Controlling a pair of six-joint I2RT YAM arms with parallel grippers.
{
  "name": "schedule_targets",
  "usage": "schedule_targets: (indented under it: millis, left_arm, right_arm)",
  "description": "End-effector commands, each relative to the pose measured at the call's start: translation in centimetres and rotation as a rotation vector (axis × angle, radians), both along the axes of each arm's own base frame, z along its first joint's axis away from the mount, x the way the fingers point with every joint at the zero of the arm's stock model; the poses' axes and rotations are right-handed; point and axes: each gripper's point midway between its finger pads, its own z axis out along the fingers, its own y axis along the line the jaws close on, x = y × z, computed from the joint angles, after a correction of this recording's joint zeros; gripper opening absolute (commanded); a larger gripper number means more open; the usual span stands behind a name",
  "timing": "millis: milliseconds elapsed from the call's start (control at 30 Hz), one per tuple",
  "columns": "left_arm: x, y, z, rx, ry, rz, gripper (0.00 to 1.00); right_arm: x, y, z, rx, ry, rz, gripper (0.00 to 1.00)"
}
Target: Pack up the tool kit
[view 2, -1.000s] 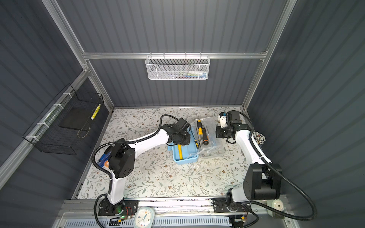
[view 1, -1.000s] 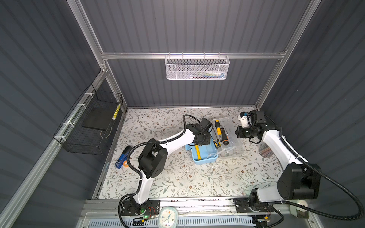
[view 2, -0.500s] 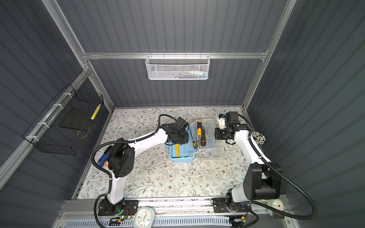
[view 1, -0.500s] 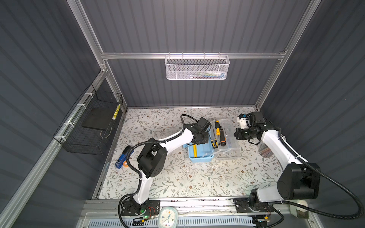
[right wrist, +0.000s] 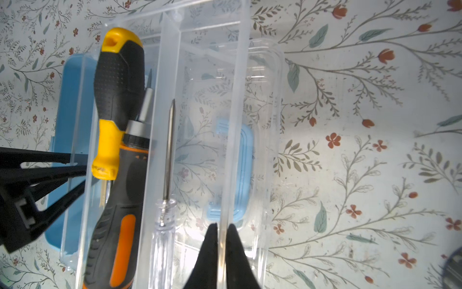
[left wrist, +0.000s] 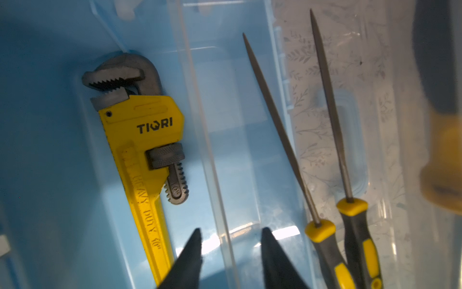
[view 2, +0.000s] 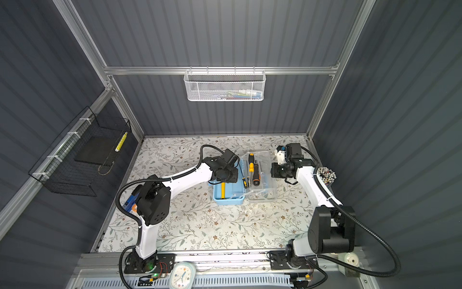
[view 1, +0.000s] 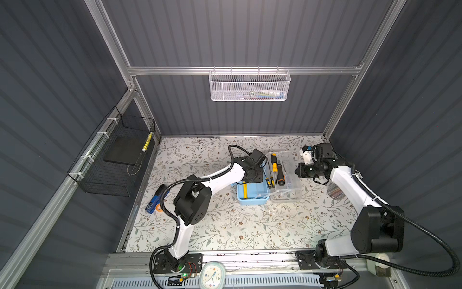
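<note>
The tool kit's light-blue case (view 1: pixel 251 199) (view 2: pixel 228 198) lies open on the floral table, its clear lid (right wrist: pixel 272 105) folded flat beside it. A yellow pipe wrench (left wrist: pixel 140 130) rests inside the case. A clear inner tray (view 1: pixel 287 172) (right wrist: pixel 207 82) holds black-yellow and black-orange screwdrivers (right wrist: pixel 117 82), a clear-handled one and two thin files (left wrist: pixel 275 125). My right gripper (right wrist: pixel 222 229) (view 1: pixel 299 171) is shut on the tray's outer wall. My left gripper (left wrist: pixel 232 232) (view 1: pixel 253 175) stands open astride the tray's opposite wall, above the case.
A white mesh basket (view 1: pixel 250 86) hangs on the back rail. A black wire basket (view 1: pixel 112 160) hangs on the left wall. A blue tool (view 1: pixel 155 201) lies by the left edge and a bundle of small sticks (view 2: pixel 326 175) sits at the right edge.
My left gripper has opened and let go of the tray wall. The case and tray turned square to the table before that. My right gripper has kept its grip.
</note>
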Motion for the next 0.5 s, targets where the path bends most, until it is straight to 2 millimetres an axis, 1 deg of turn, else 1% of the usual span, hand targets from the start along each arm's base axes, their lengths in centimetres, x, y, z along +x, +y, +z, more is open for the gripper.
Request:
schedule_targets:
  millis: [0,33,133,167,233,300,400,433,467]
  left_arm:
    - [-0.7,1.2,2.5,0.017,-0.043,-0.019,0.61]
    - [-0.7,1.4,3.4,0.008,-0.061,-0.015,0.65]
    - [-0.8,2.2,6.0,-0.006,-0.108,-0.001,0.74]
    - [-0.7,2.7,6.6,-0.001,-0.122,0.010,0.76]
    - [-0.9,4.4,7.5,0.015,-0.145,0.040,0.81]
    - [-0.8,6.6,7.2,0.013,-0.137,0.078,0.82]
    - [-0.5,9.9,5.8,0.019,-0.094,0.140,0.78]
    - [-0.9,11.0,4.2,0.047,-0.064,0.147,0.76]
    - [-0.9,11.5,3.7,0.058,-0.054,0.152,0.72]
  right_arm:
    - [1.5,0.1,1.7,-0.008,-0.112,0.020,0.10]
    - [1.4,-0.2,1.5,-0.021,-0.110,0.012,0.10]
    - [1.5,-0.2,1.3,-0.023,-0.106,0.012,0.10]
    - [1.6,-0.2,1.3,-0.019,-0.108,0.013,0.10]
    - [1.7,-0.1,1.5,-0.014,-0.114,0.014,0.10]
    - [1.8,-0.1,1.6,-0.016,-0.119,0.014,0.09]
    - [1.8,-0.1,1.7,-0.015,-0.122,0.016,0.10]
    - [1.9,-0.1,1.8,-0.015,-0.123,0.016,0.09]
    - [1.9,-0.1,1.7,-0.015,-0.123,0.016,0.09]
